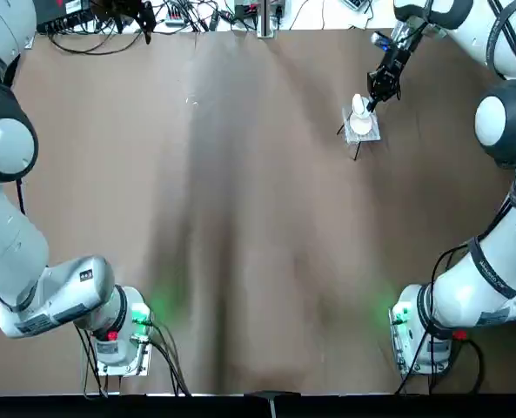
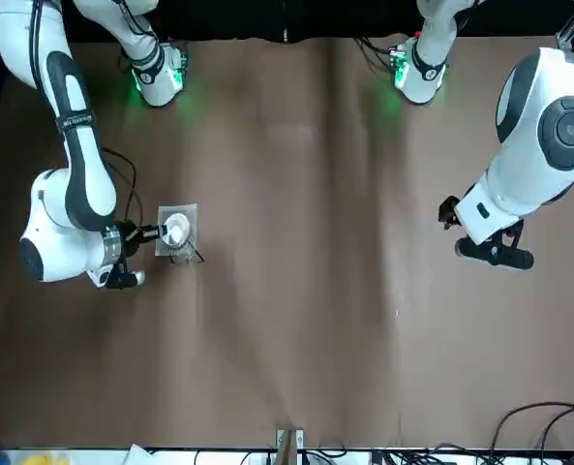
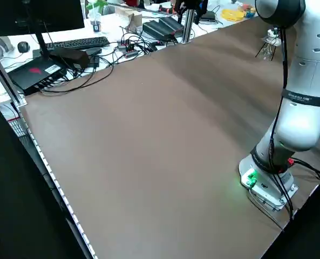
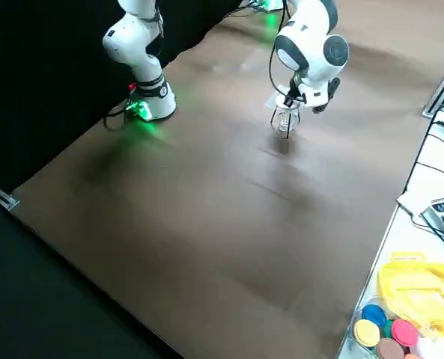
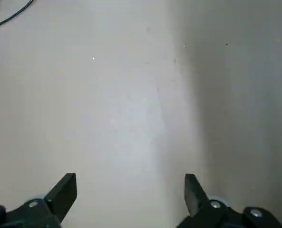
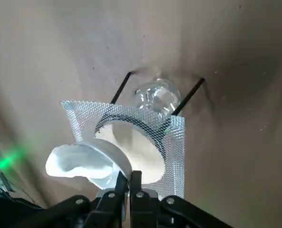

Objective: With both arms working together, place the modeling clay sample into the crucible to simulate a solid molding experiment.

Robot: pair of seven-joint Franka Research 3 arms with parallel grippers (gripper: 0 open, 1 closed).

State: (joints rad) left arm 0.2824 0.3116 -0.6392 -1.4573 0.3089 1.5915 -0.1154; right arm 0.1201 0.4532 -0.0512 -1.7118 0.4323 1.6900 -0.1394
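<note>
The crucible (image 6: 86, 159), a small glossy white cup, is pinched at its rim by my right gripper (image 6: 130, 178), which is shut on it. It sits over a square grey mesh (image 6: 174, 137) with a white round centre, on a thin black-legged stand; whether it touches the mesh I cannot tell. From overhead, the right gripper (image 1: 371, 102) and crucible (image 1: 359, 108) are at the far right of the table. My left gripper (image 5: 130, 190) hangs open over bare table at the robot's left (image 2: 495, 252). The modeling clay sample is not visible.
A clear glass vessel (image 6: 155, 97) stands under the mesh between the stand's legs. Cables and electronics (image 1: 153, 13) lie along the far table edge. A tray of coloured discs (image 4: 386, 329) sits beyond the table's right side. Brown tabletop (image 1: 240, 218) spreads between the arms.
</note>
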